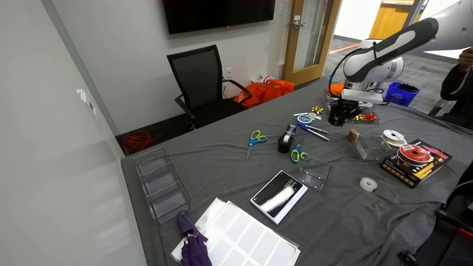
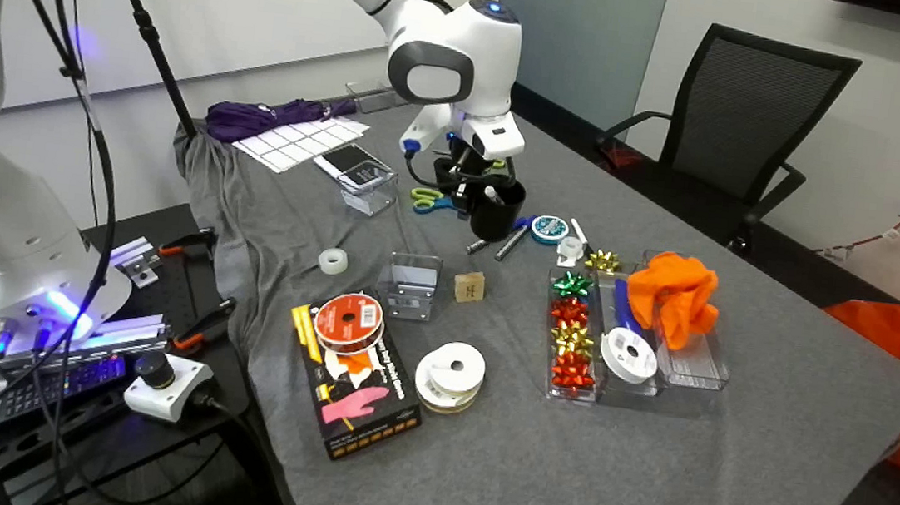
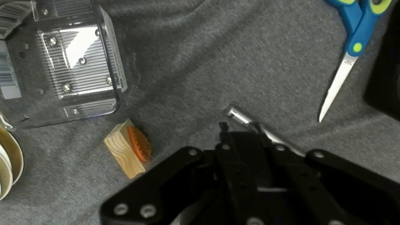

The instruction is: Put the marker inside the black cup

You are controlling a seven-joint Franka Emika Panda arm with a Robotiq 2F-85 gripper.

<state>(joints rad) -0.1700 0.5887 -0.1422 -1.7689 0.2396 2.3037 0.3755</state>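
Wrist view: gripper (image 3: 240, 127) clamped together, low centre, over a loose pen (image 3: 274, 137); landing here risks tipping. In an exterior view, right, the cup (image 1: 336, 115) hangs, its wall apparently pinched; a slip drops it. In an exterior view, upper centre, the marker (image 2: 494, 195) seems inside; one jolt spills it.

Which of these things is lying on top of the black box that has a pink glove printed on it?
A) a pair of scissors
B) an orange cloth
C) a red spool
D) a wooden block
C, because both exterior views show the red spool resting on the top face of the black box.
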